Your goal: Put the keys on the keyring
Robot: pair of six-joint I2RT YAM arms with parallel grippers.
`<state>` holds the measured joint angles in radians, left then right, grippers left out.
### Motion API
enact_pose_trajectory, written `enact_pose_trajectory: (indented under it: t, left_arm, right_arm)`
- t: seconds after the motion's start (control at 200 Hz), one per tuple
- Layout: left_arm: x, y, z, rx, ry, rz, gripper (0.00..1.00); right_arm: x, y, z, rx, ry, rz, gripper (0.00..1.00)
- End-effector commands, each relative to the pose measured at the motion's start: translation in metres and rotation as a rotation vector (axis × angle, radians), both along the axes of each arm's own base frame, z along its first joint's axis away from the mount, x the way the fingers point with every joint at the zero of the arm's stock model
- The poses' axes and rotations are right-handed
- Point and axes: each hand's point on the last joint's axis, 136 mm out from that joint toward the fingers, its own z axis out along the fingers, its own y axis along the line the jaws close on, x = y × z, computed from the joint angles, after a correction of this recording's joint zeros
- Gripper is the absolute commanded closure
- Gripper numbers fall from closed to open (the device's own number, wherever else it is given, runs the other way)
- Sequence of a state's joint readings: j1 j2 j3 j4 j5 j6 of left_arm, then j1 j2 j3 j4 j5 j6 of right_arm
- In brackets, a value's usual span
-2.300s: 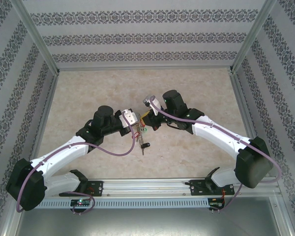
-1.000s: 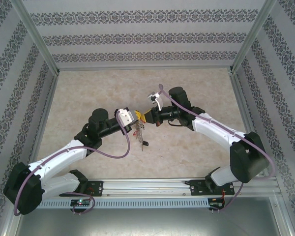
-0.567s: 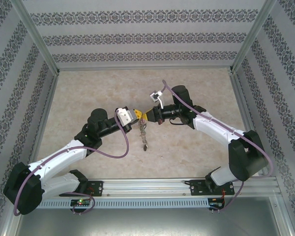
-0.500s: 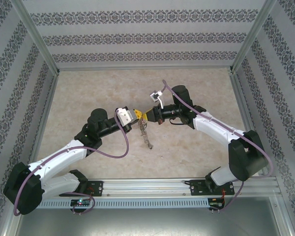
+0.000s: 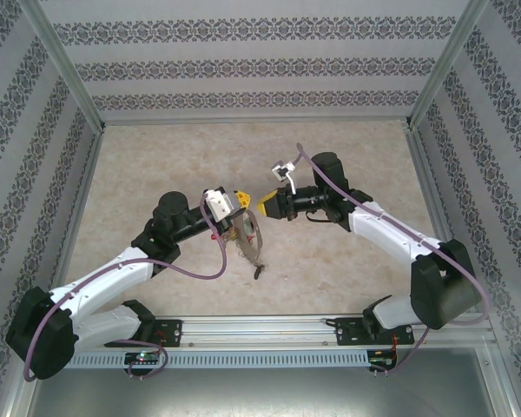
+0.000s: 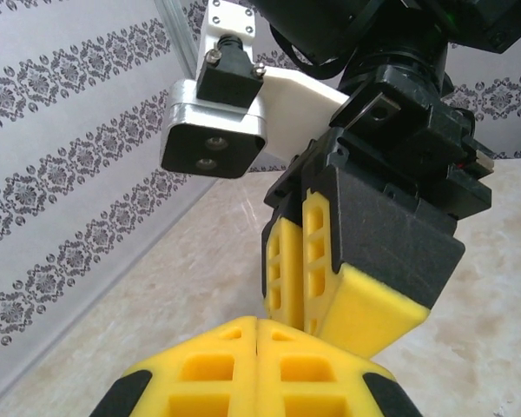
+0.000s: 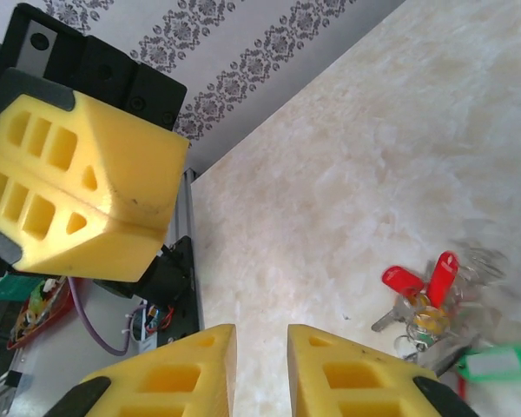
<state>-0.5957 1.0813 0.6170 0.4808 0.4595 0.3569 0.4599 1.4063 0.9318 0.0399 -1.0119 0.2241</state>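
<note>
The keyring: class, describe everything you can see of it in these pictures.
The keyring is a thin grey metal loop carrying small silvery keys with red tags and a green tag. Motion-blurred, it sits just below the shut left gripper, above the table, a dark piece at its near end. The slightly open right gripper is apart from it. Whether the left gripper holds it, or it touches the table, cannot be told.

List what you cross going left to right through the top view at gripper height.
left arm → left gripper → right gripper → right arm. The keyring hangs under the left gripper, overlapping it sideways, so it is left out.
</note>
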Motion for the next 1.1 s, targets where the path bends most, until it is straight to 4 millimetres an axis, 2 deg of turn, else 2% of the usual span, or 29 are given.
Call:
enact_pose_trajectory:
  t: [0.0,0.115,0.215,0.345,0.495,0.59,0.709,0.884,0.984,1.094]
  left_arm:
    - [-0.007,-0.003,0.018,-0.055,-0.038,-0.019,1.0]
    - [-0.006,-0.002,0.016,-0.048,-0.032,-0.014,1.0]
    - [-0.003,0.002,0.011,-0.033,-0.007,0.014,1.0]
    - [0.008,0.015,-0.002,-0.005,0.069,0.107,1.0]
    - [0.026,0.037,-0.026,0.013,0.223,0.254,1.0]
    - [0.037,0.054,-0.044,-0.008,0.355,0.367,0.84]
    - [0.041,0.069,-0.071,-0.011,0.521,0.448,0.81]
    - [0.044,0.095,-0.11,-0.024,0.72,0.613,0.46]
    - [0.052,0.111,-0.137,-0.064,0.91,0.741,0.4]
    - [0.059,0.108,-0.161,-0.086,1.08,0.752,0.37]
  right_arm:
    - [-0.002,-0.008,0.009,0.004,-0.076,-0.003,0.77]
    - [0.005,-0.015,0.004,-0.046,-0.123,-0.061,0.77]
    - [0.018,-0.024,-0.009,-0.103,-0.123,-0.149,0.76]
    - [0.047,-0.047,-0.042,-0.247,-0.039,-0.365,0.65]
    - [0.053,-0.053,-0.076,-0.349,0.058,-0.41,0.64]
    - [0.054,-0.051,-0.099,-0.4,0.124,-0.41,0.64]
    - [0.047,-0.043,-0.129,-0.504,0.178,-0.385,0.64]
    - [0.045,-0.034,-0.16,-0.687,0.243,-0.466,0.62]
    - [0.047,-0.024,-0.167,-0.723,0.228,-0.49,0.61]
    - [0.056,-0.027,-0.176,-0.784,0.223,-0.535,0.58]
